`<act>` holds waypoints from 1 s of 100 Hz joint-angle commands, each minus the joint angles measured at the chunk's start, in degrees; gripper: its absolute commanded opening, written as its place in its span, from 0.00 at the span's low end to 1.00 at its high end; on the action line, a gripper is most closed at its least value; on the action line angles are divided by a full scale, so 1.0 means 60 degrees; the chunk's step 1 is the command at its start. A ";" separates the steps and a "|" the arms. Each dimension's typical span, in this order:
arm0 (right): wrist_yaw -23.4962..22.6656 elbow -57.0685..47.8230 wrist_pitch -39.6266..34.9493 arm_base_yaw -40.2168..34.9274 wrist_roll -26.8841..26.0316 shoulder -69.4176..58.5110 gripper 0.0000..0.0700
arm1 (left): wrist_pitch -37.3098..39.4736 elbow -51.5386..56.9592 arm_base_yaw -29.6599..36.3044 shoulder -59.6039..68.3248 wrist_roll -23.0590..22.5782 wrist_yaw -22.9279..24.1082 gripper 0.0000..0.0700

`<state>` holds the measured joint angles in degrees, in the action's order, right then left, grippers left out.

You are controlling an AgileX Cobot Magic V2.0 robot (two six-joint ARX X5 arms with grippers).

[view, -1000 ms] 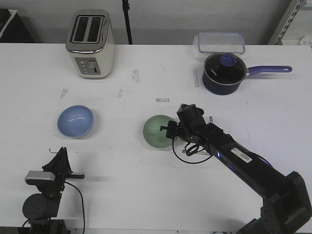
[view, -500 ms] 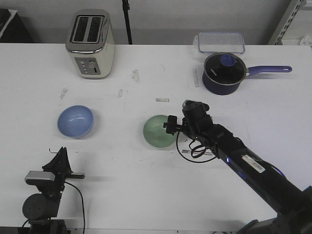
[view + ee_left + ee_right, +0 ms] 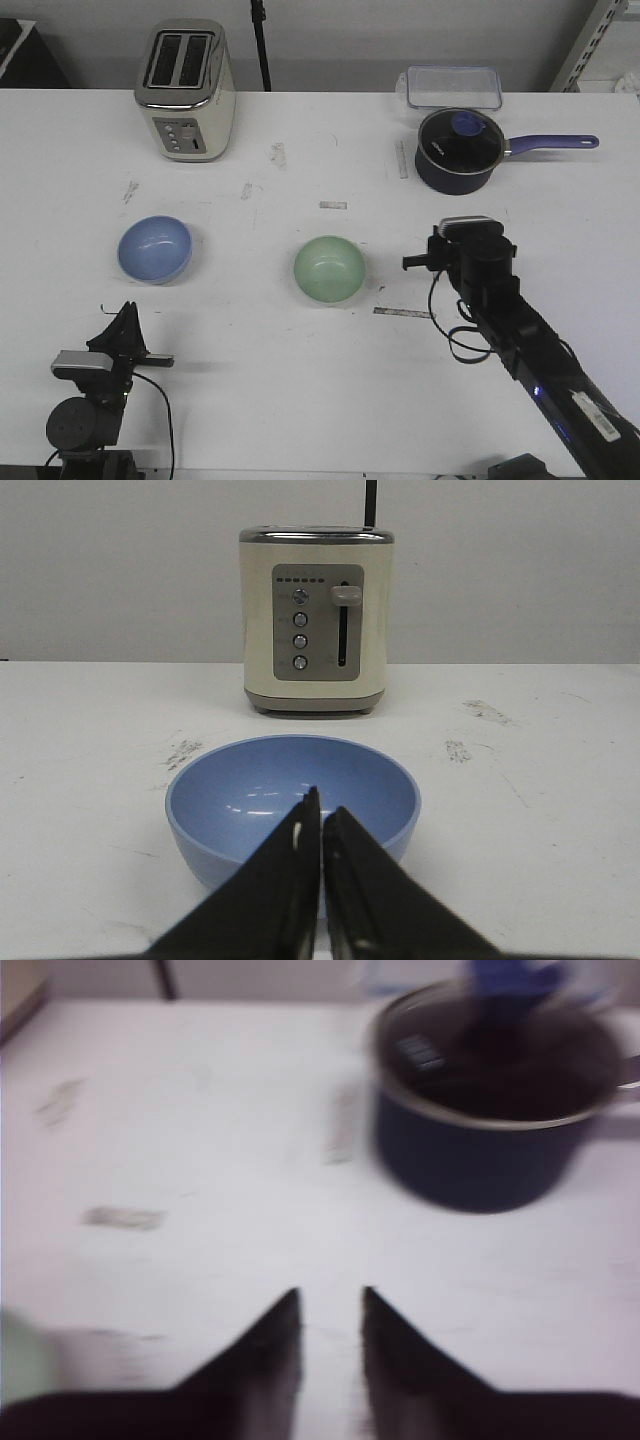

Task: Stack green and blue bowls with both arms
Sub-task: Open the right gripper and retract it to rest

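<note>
The pale green bowl (image 3: 329, 269) sits upright at the table's middle; only its blurred edge (image 3: 20, 1355) shows in the right wrist view. The blue bowl (image 3: 155, 248) rests to the left. My right arm (image 3: 480, 265) is to the right of the green bowl and apart from it. Its gripper (image 3: 331, 1295) is open and empty, pointing toward the saucepan. My left gripper (image 3: 320, 815) is shut with nothing in it, just in front of the blue bowl (image 3: 292, 800). In the front view the left gripper (image 3: 127, 318) sits near the front edge.
A cream toaster (image 3: 185, 90) stands at the back left, behind the blue bowl (image 3: 316, 620). A dark navy saucepan with a glass lid (image 3: 458, 150) and a clear plastic container (image 3: 453, 86) are at the back right. A tape strip (image 3: 404, 313) lies on the table.
My right gripper has come away from the green bowl's right rim and swung to the right. The green bowl now sits level. The left arm has not moved.
</note>
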<state>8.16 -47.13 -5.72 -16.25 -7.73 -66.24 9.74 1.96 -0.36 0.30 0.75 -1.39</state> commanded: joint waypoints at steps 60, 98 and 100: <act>-0.1581 0.3173 0.1009 0.2845 0.1723 0.4707 0.02 | 0.0109 -0.0211 -0.0007 -0.0018 -0.0084 0.0022 0.00; -0.1617 0.3246 -0.0219 0.2834 0.1468 0.7431 0.02 | 0.0109 -0.0211 -0.0007 -0.0018 -0.0084 0.0022 0.00; -0.1614 0.3246 -0.0291 0.2834 0.1468 0.7592 0.02 | 0.0109 -0.0211 -0.0007 -0.0018 -0.0084 0.0018 0.00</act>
<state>-1.50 -27.86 -7.11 0.80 2.00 -22.44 9.76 1.96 -0.36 0.30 0.75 -1.39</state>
